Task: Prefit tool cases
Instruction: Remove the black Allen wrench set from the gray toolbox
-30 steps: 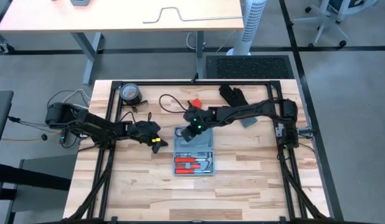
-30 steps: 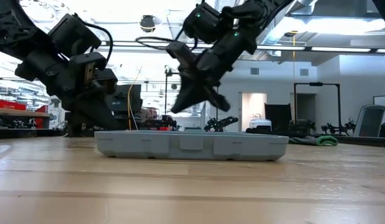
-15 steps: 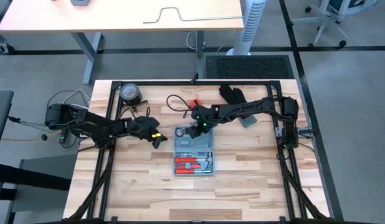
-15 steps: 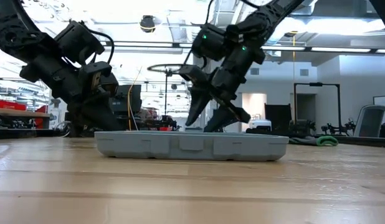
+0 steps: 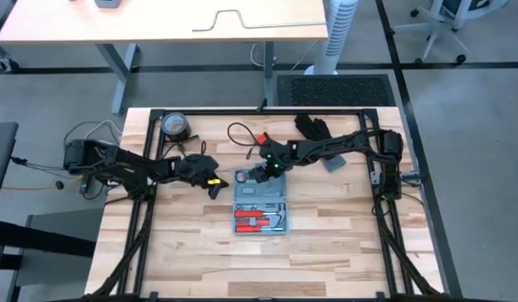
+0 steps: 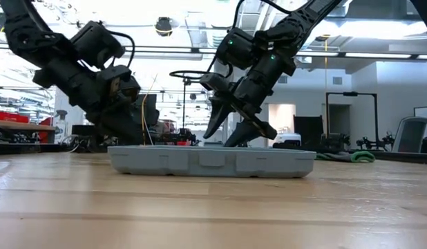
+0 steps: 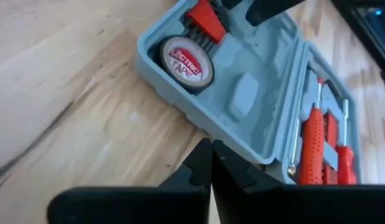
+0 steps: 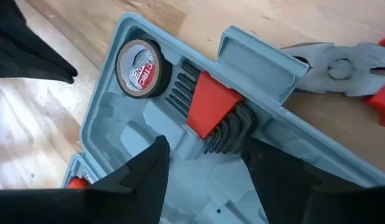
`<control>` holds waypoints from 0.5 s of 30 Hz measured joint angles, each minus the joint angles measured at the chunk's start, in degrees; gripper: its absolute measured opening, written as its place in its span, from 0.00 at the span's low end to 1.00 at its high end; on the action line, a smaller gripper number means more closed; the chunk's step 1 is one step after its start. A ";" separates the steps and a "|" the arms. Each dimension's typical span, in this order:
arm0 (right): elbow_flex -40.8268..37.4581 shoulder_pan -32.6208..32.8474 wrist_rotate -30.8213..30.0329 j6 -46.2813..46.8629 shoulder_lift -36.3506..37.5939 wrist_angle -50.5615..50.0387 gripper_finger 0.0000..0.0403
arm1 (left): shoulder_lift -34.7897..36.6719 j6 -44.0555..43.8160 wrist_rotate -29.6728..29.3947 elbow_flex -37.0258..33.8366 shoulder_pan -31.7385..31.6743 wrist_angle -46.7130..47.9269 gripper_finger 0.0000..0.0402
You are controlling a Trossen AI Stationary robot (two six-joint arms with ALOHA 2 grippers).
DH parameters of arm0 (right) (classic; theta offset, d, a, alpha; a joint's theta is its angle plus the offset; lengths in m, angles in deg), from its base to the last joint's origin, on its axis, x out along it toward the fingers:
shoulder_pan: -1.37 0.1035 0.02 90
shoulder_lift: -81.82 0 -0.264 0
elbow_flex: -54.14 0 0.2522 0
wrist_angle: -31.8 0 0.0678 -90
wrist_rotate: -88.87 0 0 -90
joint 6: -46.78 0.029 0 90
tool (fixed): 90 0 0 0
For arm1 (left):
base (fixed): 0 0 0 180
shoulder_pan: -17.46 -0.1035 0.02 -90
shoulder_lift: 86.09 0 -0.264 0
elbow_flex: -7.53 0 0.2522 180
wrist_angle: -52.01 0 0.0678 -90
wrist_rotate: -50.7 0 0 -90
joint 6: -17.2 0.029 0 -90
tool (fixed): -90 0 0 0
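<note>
The light-blue tool case (image 5: 261, 203) lies open and flat on the wooden table. In its far half, a roll of tape (image 8: 142, 67) sits in a round slot and a red holder of hex keys (image 8: 208, 112) lies in the slot beside it. Red-handled tools (image 7: 317, 134) lie in the near half. My right gripper (image 8: 208, 180) hangs open just above the far half, its fingers short of the red holder and touching nothing. My left gripper (image 7: 210, 165) is shut and hovers off the case's left edge, apart from it.
Pliers with red handles (image 8: 342, 67) lie on the table just beyond the case's far edge, beside a black cable loop (image 5: 238, 134). A black glove (image 5: 313, 127) lies at the far right, and a round object (image 5: 175, 126) at the far left. Bare wood lies near the table's front edge.
My right gripper has opened and come down closer over the case's far half, shifting a little toward the table's far edge. The red hex key holder now lies in its slot, free of the fingers. My left arm has moved slightly right, toward the case.
</note>
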 joint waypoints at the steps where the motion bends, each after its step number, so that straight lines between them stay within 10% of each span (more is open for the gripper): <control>1: 0.00 0.00 -0.88 0.00 0.02 -0.39 0.54 | -1.15 0.17 0.05 0.86 0.00 0.26 0.00; 15: -0.10 -1.46 -2.14 -2.79 2.32 -2.87 0.54 | -10.44 1.79 3.06 4.59 -0.01 0.15 0.00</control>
